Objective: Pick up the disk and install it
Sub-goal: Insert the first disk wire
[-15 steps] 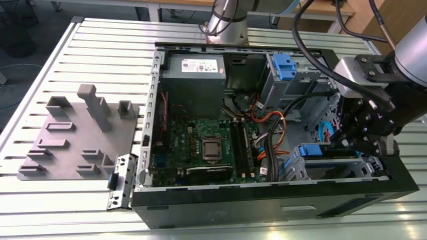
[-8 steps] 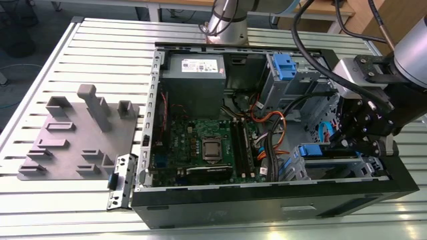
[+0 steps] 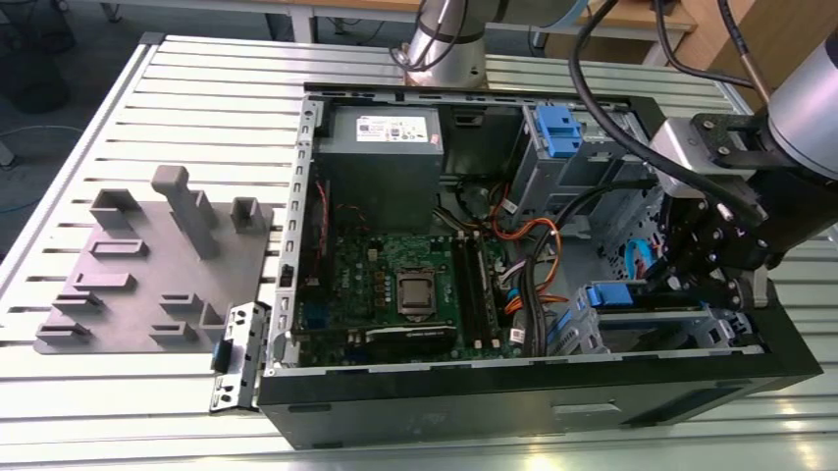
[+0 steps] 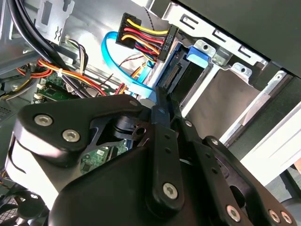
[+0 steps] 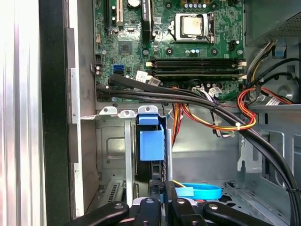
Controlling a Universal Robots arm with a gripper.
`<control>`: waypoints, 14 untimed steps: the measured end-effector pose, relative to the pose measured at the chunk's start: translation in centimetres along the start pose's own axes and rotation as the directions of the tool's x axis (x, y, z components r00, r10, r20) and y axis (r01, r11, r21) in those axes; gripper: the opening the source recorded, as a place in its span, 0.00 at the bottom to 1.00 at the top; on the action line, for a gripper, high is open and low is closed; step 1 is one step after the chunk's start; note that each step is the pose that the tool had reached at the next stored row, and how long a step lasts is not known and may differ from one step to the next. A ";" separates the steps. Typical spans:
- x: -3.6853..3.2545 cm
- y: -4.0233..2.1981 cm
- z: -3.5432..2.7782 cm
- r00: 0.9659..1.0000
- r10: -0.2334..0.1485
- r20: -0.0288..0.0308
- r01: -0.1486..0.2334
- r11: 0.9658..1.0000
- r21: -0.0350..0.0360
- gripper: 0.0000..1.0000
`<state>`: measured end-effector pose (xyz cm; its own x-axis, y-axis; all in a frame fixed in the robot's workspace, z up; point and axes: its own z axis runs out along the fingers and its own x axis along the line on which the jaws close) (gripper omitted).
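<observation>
Directly ahead of the end effector, the disk stands edge-on in its bay, long axis in line; fingers pinch its rear edge.

the arm is pale grey, round and smooth, with a silver-grey base column behind the computer. black cables loop along it to a light grey block. below hangs the gripper, matte black metal links; in the second wrist view the links carry round silver screws.
</observation>
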<state>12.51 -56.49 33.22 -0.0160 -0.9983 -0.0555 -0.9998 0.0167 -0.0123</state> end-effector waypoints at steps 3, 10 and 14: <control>0.00 0.00 0.12 1.000 0.000 0.000 0.000 1.000 0.001 0.16; 0.01 0.01 0.26 1.000 0.000 0.000 0.000 1.000 0.001 0.16; 0.01 0.00 0.28 1.000 0.000 0.000 0.000 1.000 0.001 0.16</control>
<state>12.50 -56.48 32.94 -0.0158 -0.9983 -0.0559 -0.9998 0.0166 -0.0133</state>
